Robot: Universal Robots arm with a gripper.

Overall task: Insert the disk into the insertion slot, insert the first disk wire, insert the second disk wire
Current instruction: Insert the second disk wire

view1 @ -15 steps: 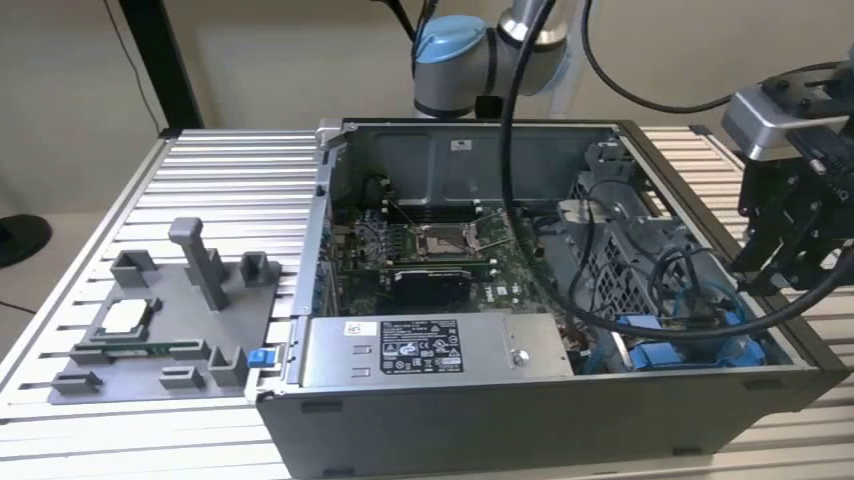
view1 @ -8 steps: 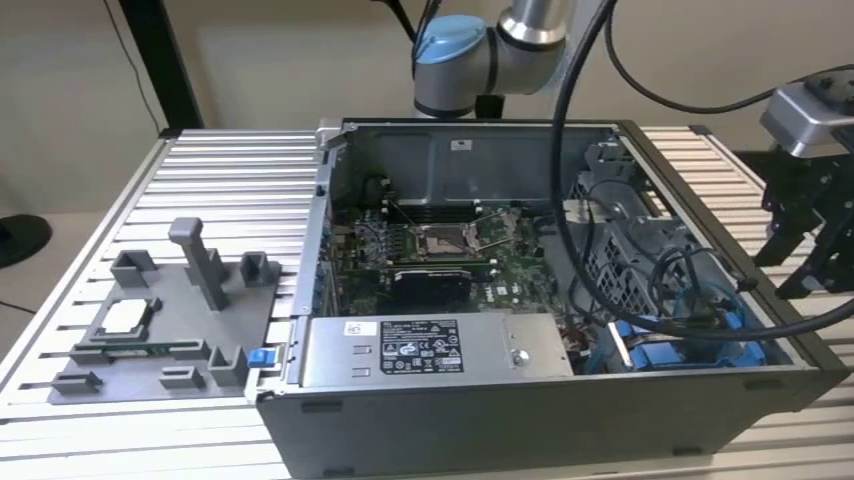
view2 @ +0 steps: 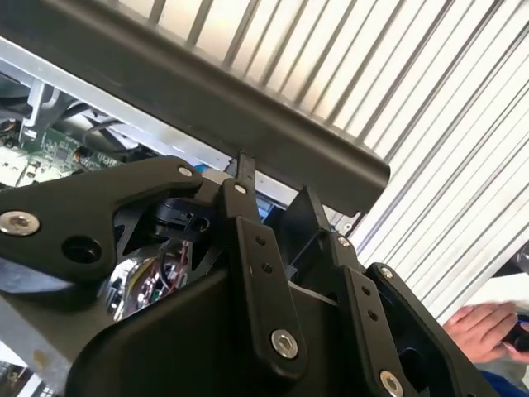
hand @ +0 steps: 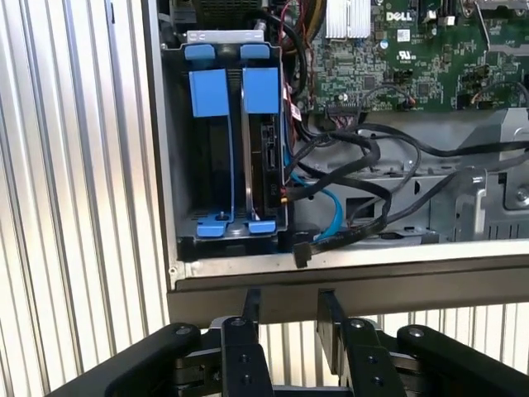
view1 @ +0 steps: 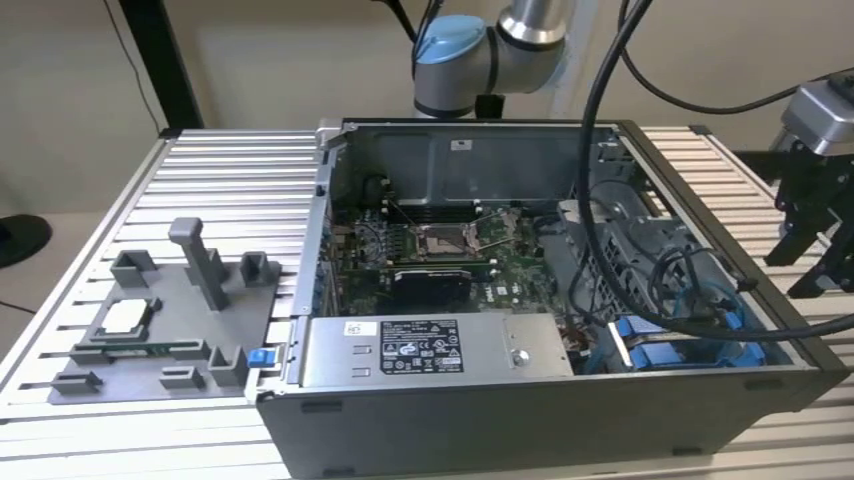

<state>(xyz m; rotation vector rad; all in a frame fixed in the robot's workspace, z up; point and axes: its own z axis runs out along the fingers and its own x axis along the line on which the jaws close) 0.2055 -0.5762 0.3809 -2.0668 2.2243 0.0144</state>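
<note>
The insertion slot (hand: 227, 153) is a drive bay with blue rails in the corner of the open computer case (view1: 534, 420). The bay compartment away from the cables looks dark and empty. In the compartment by the cables, a dark edge with a connector strip sits behind a blue carrier and looks like the disk (hand: 266, 157). A thin blue wire (hand: 332, 205) and a black wire ending in a loose black plug (hand: 302, 251) lie beside the bay. My gripper (hand: 289, 318) hovers outside the case wall near that corner, also in the exterior view (view1: 807, 265), open with nothing between its fingers (view2: 245, 169).
A grey labelled power-supply box (view1: 427, 350) and the motherboard (view1: 441, 250) fill the rest of the case. Thick black cables (view1: 601, 150) hang over it. A grey fixture plate (view1: 160, 320) stands on the ribbed table at the exterior view's left. A person's hand (view2: 483, 331) is nearby.
</note>
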